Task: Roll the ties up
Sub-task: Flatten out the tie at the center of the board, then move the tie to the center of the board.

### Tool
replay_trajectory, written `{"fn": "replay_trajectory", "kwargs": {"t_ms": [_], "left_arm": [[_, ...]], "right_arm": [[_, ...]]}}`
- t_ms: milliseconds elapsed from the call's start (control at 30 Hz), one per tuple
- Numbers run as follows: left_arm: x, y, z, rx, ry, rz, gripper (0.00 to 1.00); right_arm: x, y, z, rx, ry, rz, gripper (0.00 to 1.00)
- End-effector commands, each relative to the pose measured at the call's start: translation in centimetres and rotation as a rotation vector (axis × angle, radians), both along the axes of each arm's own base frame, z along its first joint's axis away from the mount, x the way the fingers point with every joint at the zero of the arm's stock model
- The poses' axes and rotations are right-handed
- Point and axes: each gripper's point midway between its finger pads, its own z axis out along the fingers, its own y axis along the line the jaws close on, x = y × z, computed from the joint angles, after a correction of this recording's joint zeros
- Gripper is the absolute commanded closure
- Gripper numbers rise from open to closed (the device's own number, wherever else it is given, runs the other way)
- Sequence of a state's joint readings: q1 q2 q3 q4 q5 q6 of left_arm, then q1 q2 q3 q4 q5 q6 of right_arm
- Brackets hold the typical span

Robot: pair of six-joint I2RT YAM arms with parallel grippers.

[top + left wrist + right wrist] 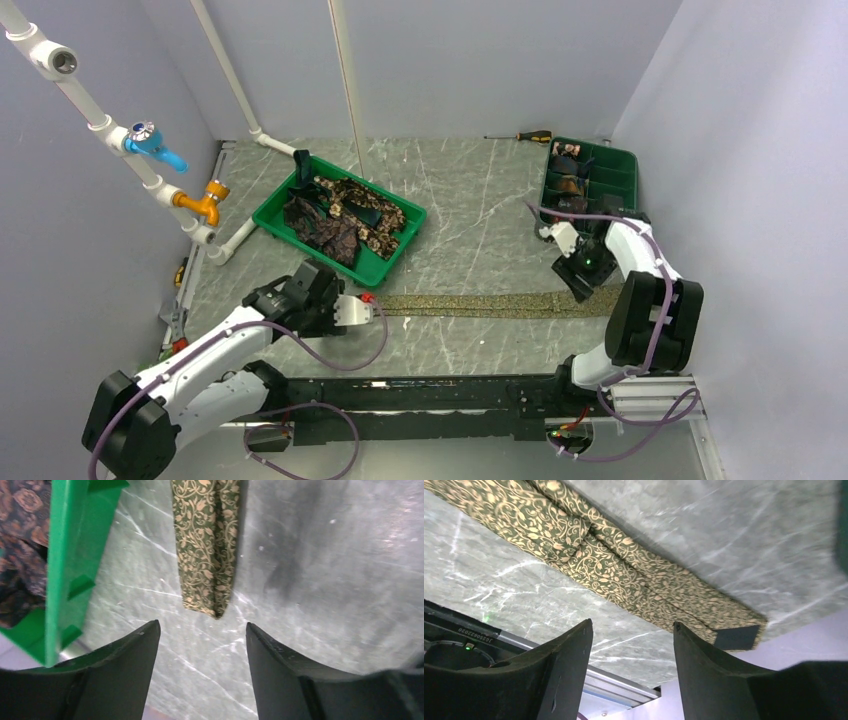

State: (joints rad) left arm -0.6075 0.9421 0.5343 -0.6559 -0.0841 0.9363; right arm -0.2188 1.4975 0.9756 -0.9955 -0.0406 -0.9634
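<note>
1. Marble tabletop (pixel 470 200) holds the olive tie (pixel 490 303) flat, stretched between my grippers.
2. Left gripper (pixel 202 627) and right gripper (pixel 631 625) both gape empty; I fear a skewed pinch starting a crooked, loose roll.

Olive vine-patterned tie (pixel 624 575) diagonal on marbled table (pixel 749 540), jaws apart near its end

The tray (pixel 392 258) was bright green; the ties (pixel 345 215) inside it were dark brown and tan, patterned. The long tie (pixel 480 303) near the tray was olive green with tan leafy vines. The table (pixel 470 200) was grey, white-veined.
</note>
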Motion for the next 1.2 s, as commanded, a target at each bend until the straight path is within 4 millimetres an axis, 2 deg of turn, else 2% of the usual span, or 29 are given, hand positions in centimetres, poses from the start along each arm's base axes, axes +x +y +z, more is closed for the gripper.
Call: {"fn": "replay_trajectory", "kwargs": {"t_ms": [0,133,200,267,300,333,400,467,533,667,767,933,1067,1167], "left_arm": [[-1.4,-1.9,2.0,-0.197,0.104,0.042,0.27],[-0.9,-2.3,3.4,-0.358,0.126,0.146,0.14],[-0.1,-2.4,5.0,-0.442,0.112,0.202,0.10],[0.5,-3.1,7.3,-0.549,0.095,0.226,0.05],[0.9,-3.7,8.4,-0.599,0.079,0.232,0.01],[1.2,-4.3,9.3,-0.647,0.066,0.232,0.01],[1.7,-5.6,10.8,-0.736,0.048,0.211,0.01],[2.0,-6.4,11.9,-0.772,0.057,0.190,0.01],[1.9,-6.5,12.3,-0.753,0.096,0.185,0.01],[2.7,-6.0,11.4,-0.711,0.139,0.258,0.01],[2.6,-5.9,11.0,-0.720,0.128,0.271,0.01],[2.4,-5.7,10.2,-0.718,0.131,0.286,0.01],[2.3,-5.3,9.7,-0.687,0.133,0.288,0.01],[2.4,-5.1,9.8,-0.674,0.122,0.285,0.01]], "right_arm": [[1.1,2.3,4.4,0.132,-0.059,-0.013,0.36],[3.4,3.9,8.5,0.223,-0.181,-0.044,0.36],[5.3,5.0,12.0,0.285,-0.303,-0.050,0.34],[6.8,5.7,14.8,0.328,-0.429,-0.085,0.20],[7.3,5.7,15.2,0.330,-0.474,-0.130,0.06],[7.7,5.3,15.2,0.312,-0.511,-0.169,0.01],[7.1,4.5,12.8,0.269,-0.453,-0.177,0.00],[5.9,2.8,9.1,0.177,-0.317,-0.215,0.01],[4.3,0.7,6.1,0.118,-0.175,-0.295,0.10],[2.7,-3.9,2.8,0.021,-0.133,-0.495,0.14],[2.2,-5.9,1.3,-0.052,-0.131,-0.587,0.21],[2.4,-7.2,-1.2,-0.105,-0.150,-0.654,0.22],[2.3,-6.9,-3.6,-0.092,-0.109,-0.673,0.22],[1.5,-5.8,-5.5,-0.045,-0.026,-0.654,0.22]]}}
